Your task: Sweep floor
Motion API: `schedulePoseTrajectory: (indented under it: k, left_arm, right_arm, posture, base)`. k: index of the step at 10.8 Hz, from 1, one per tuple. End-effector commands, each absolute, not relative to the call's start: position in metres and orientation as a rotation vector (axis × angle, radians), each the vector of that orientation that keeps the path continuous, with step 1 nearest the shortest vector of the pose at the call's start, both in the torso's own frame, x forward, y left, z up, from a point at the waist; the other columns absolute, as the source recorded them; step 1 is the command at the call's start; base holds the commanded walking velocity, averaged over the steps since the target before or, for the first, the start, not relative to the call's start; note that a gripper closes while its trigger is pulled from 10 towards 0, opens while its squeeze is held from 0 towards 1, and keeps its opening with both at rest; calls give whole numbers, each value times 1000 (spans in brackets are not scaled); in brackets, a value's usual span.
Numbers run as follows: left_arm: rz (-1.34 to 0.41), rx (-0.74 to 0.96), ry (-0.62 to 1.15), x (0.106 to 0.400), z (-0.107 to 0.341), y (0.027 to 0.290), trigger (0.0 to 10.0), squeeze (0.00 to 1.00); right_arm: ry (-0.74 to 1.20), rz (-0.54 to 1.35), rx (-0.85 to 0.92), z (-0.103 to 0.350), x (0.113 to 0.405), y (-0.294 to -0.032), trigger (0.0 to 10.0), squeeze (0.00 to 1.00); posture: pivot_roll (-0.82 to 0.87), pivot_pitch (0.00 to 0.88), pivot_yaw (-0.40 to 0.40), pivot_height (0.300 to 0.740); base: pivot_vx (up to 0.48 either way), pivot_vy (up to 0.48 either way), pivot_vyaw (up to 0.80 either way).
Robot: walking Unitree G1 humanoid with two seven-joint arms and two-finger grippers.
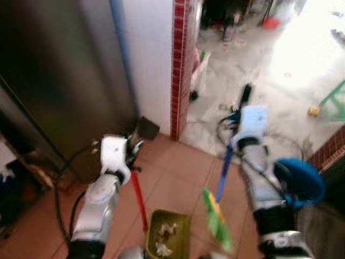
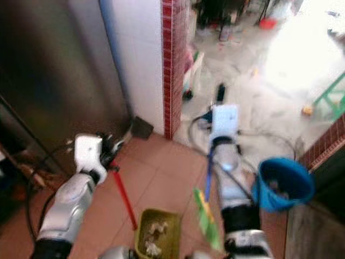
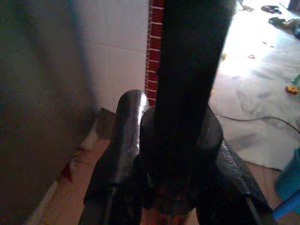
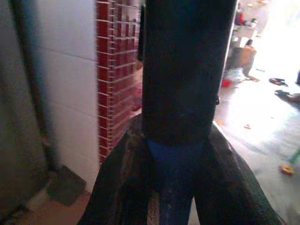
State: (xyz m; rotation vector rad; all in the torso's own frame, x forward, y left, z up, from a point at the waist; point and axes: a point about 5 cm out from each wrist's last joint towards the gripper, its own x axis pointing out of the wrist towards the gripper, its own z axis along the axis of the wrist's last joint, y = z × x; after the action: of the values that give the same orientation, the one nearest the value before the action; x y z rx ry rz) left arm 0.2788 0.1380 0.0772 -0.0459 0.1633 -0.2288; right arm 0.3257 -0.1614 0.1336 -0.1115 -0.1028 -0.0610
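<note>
A red-handled olive-green dustpan point(image 1: 168, 233) sits near; right of it a blue-handled broom with green-yellow bristles point(image 1: 217, 220); farther, a red-brick-patterned wall edge point(image 1: 179, 65); far right, a blue plastic bucket point(image 1: 302, 182).

We see two silver arms with black bands near the elbows and white blocks at the wrists. Black cables loop beside each arm. The left tool point(image 3: 171, 154) and right tool point(image 4: 176, 154) each have two long, glossy black fingers.

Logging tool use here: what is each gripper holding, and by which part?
The left gripper grips the dustpan by the top of its red handle. The right gripper grips the broom near the upper end of its blue handle.
</note>
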Motion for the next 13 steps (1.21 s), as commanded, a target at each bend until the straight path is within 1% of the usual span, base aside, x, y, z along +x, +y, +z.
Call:
schedulePoseTrajectory:
  k: [1,3,4,5,6,7,10,12,13]
  left_arm:
    - [-223,-46,89,287,95,140,10000,0]
    - [-217,-41,42,293,114,139,10000,0]
    - [-204,-55,43,292,111,141,10000,0]
    - [-171,-81,60,290,103,143,10000,0]
    - [-184,-80,68,291,101,138,10000,0]
    - [-201,-67,69,291,100,135,10000,0]
    - [-260,-58,72,291,97,126,10000,0]
    - [-261,-69,73,293,97,127,10000,0]
    - [-266,-63,69,294,98,128,10000,0]
  right_arm:
    - [-129,-63,-120,143,331,-159,10000,0]
    - [-131,-78,-144,150,335,-165,10000,0]
    - [-115,-78,-153,148,334,-165,10000,0]
    - [-85,-74,-152,143,333,-165,10000,0]
    - [-71,-90,-151,141,332,-166,10000,0]
    - [-57,-106,-144,138,332,-168,10000,0]
    - [-47,-117,-156,136,331,-169,10000,0]
    - [-44,-122,-150,135,332,-167,10000,0]
    - [-43,-125,-148,134,333,-166,10000,0]
  posture:
    - [1,41,-3,740]
    - [12,73,-16,740]
    - [4,74,-17,740]
    - [-3,63,-14,740]
    - [-8,60,-10,740]
    - [-11,49,-5,740]
    - [-15,25,2,740]
    - [-8,9,9,740]
    - [-5,10,12,740]
  base:
    - [0,0,0]
    - [0,0,0]
    - [0,0,-413]
    - [0,0,-800]
    - [0,0,-800]
    - [0,274,-800]
    - [0,0,-800]
    - [0,0,-800]
    - [0,319,-800]
